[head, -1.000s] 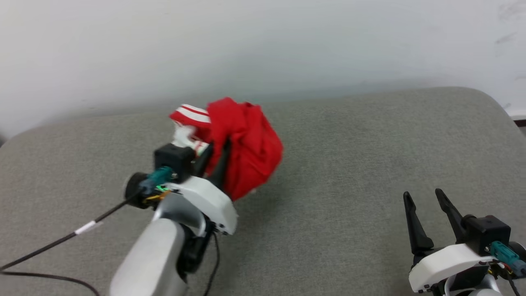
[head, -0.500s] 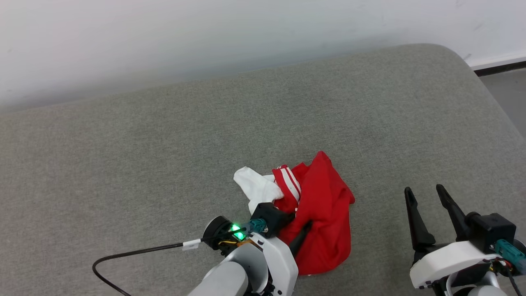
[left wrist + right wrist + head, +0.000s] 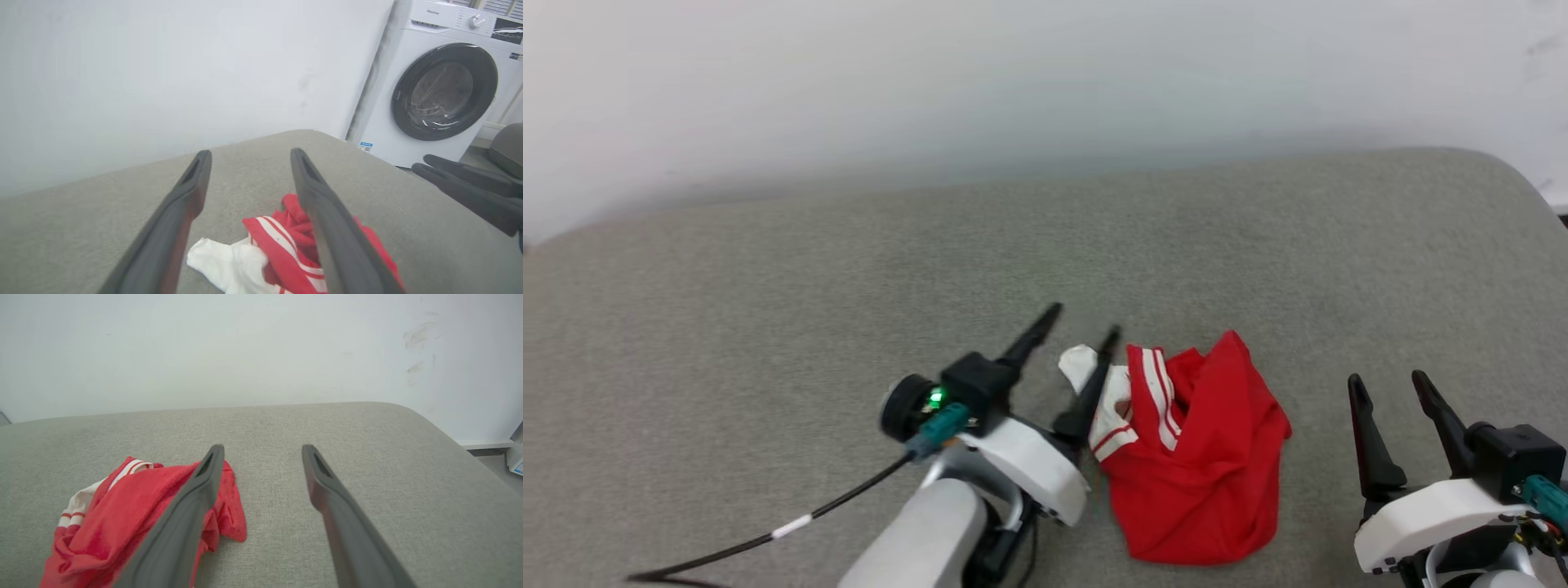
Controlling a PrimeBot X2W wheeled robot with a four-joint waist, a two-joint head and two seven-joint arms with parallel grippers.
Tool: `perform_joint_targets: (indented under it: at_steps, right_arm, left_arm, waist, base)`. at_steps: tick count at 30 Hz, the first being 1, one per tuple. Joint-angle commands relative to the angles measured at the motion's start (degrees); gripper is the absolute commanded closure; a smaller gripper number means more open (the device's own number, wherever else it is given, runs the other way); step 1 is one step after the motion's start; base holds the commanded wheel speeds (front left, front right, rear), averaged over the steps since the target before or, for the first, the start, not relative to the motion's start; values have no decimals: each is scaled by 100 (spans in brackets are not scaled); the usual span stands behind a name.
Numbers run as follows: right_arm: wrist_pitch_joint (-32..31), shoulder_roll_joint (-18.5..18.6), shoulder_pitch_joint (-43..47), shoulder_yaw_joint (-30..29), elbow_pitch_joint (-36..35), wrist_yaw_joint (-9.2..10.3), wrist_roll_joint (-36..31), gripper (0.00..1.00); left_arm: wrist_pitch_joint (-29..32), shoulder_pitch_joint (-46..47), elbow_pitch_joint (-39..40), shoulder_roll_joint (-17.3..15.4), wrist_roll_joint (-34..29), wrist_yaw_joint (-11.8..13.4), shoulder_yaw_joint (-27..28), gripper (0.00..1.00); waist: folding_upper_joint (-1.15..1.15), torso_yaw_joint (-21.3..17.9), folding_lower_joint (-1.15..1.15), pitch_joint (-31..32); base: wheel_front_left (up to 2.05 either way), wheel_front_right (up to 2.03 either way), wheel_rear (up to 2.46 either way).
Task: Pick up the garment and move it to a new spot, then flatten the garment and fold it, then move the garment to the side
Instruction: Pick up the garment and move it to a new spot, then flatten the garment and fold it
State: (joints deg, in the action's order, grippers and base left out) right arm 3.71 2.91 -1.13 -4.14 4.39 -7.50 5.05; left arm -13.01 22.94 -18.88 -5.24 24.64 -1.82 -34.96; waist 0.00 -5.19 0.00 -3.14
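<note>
Item: garment point(image 3: 1201, 474), crumpled heap, lower centre-right of frame, long axis up-down. My left end effector point(image 3: 1083, 320) (wide apart, empty) at its left edge, nearer; right end effector point(image 3: 1387, 378) likewise, lower right.

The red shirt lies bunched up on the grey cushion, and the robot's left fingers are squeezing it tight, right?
Not quite. The left fingers are spread open, not squeezing it, as the left wrist view shows. The red shirt does lie bunched up on the grey cushion.
</note>
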Motion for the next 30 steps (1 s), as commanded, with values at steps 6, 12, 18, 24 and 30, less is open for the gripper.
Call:
perform_joint_targets:
  at_steps: [6,12,18,24,30]
  right_arm:
    - [-129,-3,184,-77,-134,2,-44,0]
    - [-206,-3,273,-76,-212,2,-30,0]
    - [-286,-4,405,-31,-248,2,30,0]
    - [-374,-4,493,10,-297,2,36,0]
    - [-390,-3,457,27,-311,2,46,0]
  left_arm:
    - [-178,-482,222,-468,145,559,801,0]
    - [-206,-991,388,-853,293,859,1398,0]
    - [-217,-1555,565,-1176,314,982,1672,0]
    - [-167,-1739,712,-1218,271,1019,1577,0]
    - [-126,-1761,782,-1237,230,1070,1511,0]
  waist:
    - [0,419,0,352]
    - [0,489,0,418]
    - [0,490,0,488]
    - [0,462,0,517]
    - [0,432,0,530]
  base:
    - [0,0,0]
    - [0,0,0]
    - [0,0,0]
    - [0,0,0]
    - [0,0,0]
